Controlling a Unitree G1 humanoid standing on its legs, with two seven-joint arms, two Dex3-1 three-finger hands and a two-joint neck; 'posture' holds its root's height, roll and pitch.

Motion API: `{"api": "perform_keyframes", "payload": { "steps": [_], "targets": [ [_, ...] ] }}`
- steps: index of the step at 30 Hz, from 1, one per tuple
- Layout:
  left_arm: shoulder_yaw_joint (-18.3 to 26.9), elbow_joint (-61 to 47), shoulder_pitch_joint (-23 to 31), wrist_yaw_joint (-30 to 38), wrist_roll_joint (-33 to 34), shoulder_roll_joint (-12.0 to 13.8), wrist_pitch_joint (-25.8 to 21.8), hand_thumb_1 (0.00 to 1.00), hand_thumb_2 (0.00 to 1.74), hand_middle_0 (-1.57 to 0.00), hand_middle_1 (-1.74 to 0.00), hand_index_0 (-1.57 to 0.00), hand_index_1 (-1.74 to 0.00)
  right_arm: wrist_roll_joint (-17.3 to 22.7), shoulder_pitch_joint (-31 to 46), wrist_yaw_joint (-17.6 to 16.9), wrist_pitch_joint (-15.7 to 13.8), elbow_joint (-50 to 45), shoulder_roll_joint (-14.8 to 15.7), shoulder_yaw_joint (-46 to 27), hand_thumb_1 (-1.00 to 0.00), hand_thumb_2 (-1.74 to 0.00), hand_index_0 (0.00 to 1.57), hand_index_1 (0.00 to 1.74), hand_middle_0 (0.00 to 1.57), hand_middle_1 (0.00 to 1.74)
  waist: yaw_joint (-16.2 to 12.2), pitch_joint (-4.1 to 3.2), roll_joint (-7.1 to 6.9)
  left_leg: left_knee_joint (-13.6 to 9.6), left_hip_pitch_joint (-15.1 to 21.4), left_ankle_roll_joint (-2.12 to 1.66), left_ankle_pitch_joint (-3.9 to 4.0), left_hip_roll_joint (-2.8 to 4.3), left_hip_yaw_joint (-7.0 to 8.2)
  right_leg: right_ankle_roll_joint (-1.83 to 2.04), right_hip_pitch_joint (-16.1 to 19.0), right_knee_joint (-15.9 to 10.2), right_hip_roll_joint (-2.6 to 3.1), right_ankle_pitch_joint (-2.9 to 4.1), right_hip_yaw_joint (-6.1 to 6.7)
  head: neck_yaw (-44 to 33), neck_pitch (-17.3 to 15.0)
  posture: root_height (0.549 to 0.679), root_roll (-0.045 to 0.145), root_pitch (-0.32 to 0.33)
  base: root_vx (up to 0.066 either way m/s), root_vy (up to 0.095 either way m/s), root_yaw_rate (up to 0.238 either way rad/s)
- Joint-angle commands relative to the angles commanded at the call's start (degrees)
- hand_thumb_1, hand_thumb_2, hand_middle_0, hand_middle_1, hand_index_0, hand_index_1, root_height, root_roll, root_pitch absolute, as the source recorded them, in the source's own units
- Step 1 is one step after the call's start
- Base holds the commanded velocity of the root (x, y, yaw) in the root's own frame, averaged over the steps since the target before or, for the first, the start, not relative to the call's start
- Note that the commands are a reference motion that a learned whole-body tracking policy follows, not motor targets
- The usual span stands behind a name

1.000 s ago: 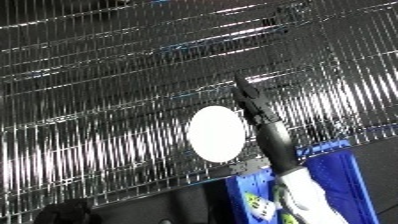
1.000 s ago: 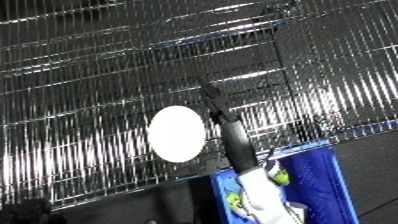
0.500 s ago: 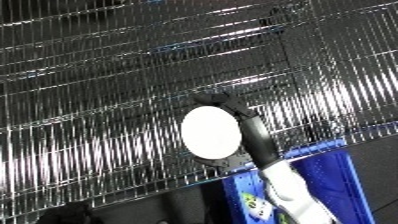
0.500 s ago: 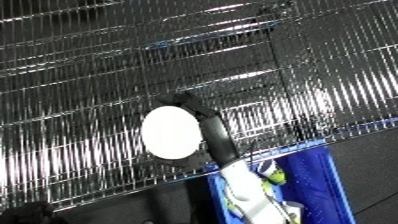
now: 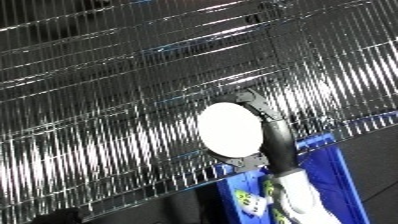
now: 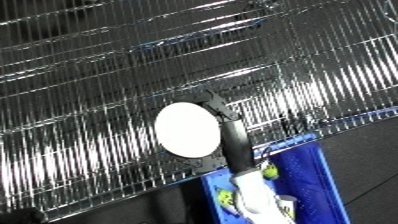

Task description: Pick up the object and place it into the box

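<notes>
Shiny metal wire rack [image 5: 133, 100], smooth white disc [image 5: 231, 129], glossy blue plastic bin [image 5: 333, 175].

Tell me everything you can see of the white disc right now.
The white disc is round, flat-looking and plain, without markings; its material is unclear. It faces the camera, in front of the wire rack. The right hand curls around its right edge, top and bottom. The blue bin lies below.

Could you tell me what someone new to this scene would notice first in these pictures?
The eye goes first to the bright white round object at the centre, against a wide wire rack. The black right robot hand is curled around its right edge. Below, at the lower right, sits a blue bin with small items inside.
</notes>
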Motion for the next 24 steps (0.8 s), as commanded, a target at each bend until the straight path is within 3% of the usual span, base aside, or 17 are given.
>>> {"api": "perform_keyframes", "payload": {
  "steps": [8, 16, 20, 24],
  "targets": [
    [2.34, -1.25, 2.20, -0.03, 0.52, -0.26, -0.19, 1.00, 1.74, -1.57, -1.74, -1.57, -1.74, 0.36, 10.60, -1.53, -5.60, -5.30, 1.64, -4.62, -0.70, -1.22, 1.10, 1.22, 1.10, 1.22, -2.73, 0.00, -0.56, -2.19, 2.68, -0.08, 0.25, 1.26, 0.71, 0.56, 2.45, -3.36, 0.61, 1.31, 1.48, -0.18, 1.38, 0.624, 0.051, 0.141, -0.053, -0.026, -0.213],
    [3.52, -1.24, 3.11, -1.24, 0.56, 0.01, -0.25, 1.00, 1.74, -1.57, -1.74, -1.57, -1.74, 4.29, 16.39, -3.05, -9.86, -6.44, 1.22, -7.14, -0.70, -1.22, 1.10, 1.22, 1.10, 1.22, -5.44, 0.00, -0.72, -3.71, 5.64, -0.29, 0.07, 2.32, 1.98, 0.84, 5.44, -5.71, 0.82, 1.67, 3.06, 5.33, 1.11, 0.632, 0.059, 0.123, -0.056, -0.023, -0.234],
    [3.68, -0.68, 3.17, -1.44, -0.02, -0.24, -0.94, 1.00, 1.74, -1.57, -1.74, -1.57, -1.74, 4.32, 18.89, -3.39, -11.11, -4.97, 0.38, -9.60, -0.70, -1.22, 1.10, 1.22, 1.10, 1.22, -7.38, 0.00, -0.23, -4.46, 7.68, -0.56, -0.21, 2.81, 3.22, 0.94, 6.95, -6.93, 0.60, 1.87, 4.00, 11.48, 0.47, 0.635, 0.068, 0.111, -0.020, 0.062, -0.229],
    [3.54, -0.06, 3.46, -1.25, -1.00, -1.41, -2.07, 1.00, 1.74, -1.57, -1.74, -1.57, -1.74, 3.92, 20.89, -2.83, -11.73, -3.13, -1.85, -12.18, -0.70, -1.22, 1.10, 1.22, 1.10, 1.22, -9.48, 0.00, 0.96, -6.15, 10.00, -1.01, 0.18, 3.11, 4.72, 0.90, 8.22, -8.51, 0.37, 2.06, 5.21, 15.54, -0.14, 0.639, 0.079, 0.101, 0.016, 0.134, -0.185]
  ]
}}
